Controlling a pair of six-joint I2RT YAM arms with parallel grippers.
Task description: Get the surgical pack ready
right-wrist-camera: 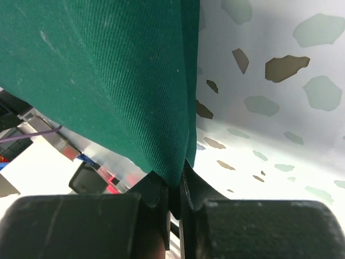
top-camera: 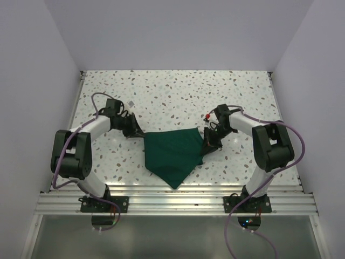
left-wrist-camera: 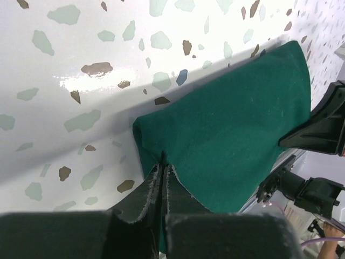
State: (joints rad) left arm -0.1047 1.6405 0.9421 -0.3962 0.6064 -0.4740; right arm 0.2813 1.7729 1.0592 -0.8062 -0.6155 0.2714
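Observation:
The dark green cloth drape (top-camera: 173, 152) lies folded on the speckled table, with a point toward the near edge. My left gripper (top-camera: 138, 132) is shut on its left upper corner; in the left wrist view the fingertips (left-wrist-camera: 161, 171) pinch the cloth (left-wrist-camera: 232, 135). My right gripper (top-camera: 207, 144) is shut on the drape's right corner; in the right wrist view the cloth (right-wrist-camera: 108, 81) hangs from between the fingers (right-wrist-camera: 178, 181). Scissors, tweezers, gauze, sachet and metal tray are hidden or out of view.
The table (top-camera: 178, 97) is white with grey and brown flecks, walled at the back and both sides. An aluminium rail (top-camera: 172, 199) runs along the near edge by the arm bases. A small pale piece is part of the left gripper.

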